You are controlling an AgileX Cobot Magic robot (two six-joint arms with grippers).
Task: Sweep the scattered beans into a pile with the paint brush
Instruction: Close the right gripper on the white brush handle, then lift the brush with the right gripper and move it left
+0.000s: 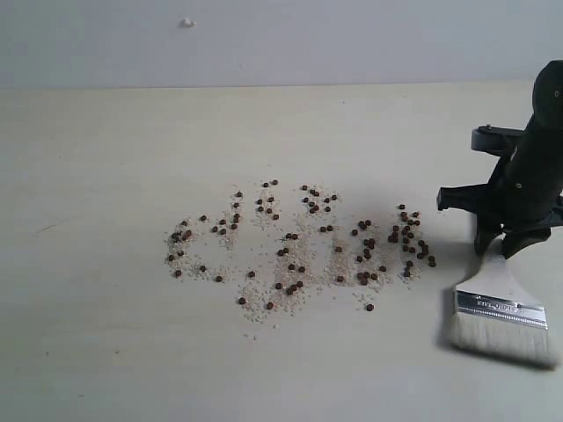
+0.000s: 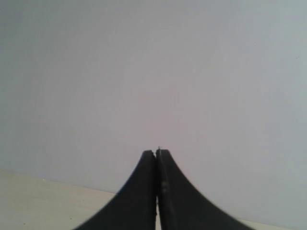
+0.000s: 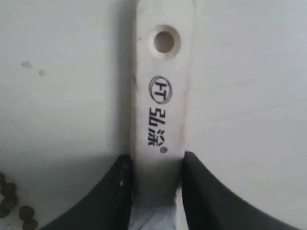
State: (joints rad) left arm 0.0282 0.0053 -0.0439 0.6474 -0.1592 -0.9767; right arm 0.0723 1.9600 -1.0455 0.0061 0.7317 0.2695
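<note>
Dark reddish-brown beans (image 1: pixel 295 251) lie scattered with whitish grains across the middle of the pale table; there is no compact pile. The paint brush (image 1: pixel 501 308) rests at the right, its silver ferrule and off-white bristles toward the front. My right gripper (image 1: pixel 503 244) is shut on its pale wooden handle (image 3: pixel 160 96), which shows a hole and black print; the fingers (image 3: pixel 115 191) press both sides of it. A few beans (image 3: pixel 9 201) show at the edge of the right wrist view. My left gripper (image 2: pixel 156 152) is shut on nothing, facing a grey wall, out of the exterior view.
The pale table (image 1: pixel 106 334) stretches to the left and front of the beans. A grey wall (image 1: pixel 264 35) runs along the back. The right arm's black body (image 1: pixel 537 158) stands above the brush at the right edge.
</note>
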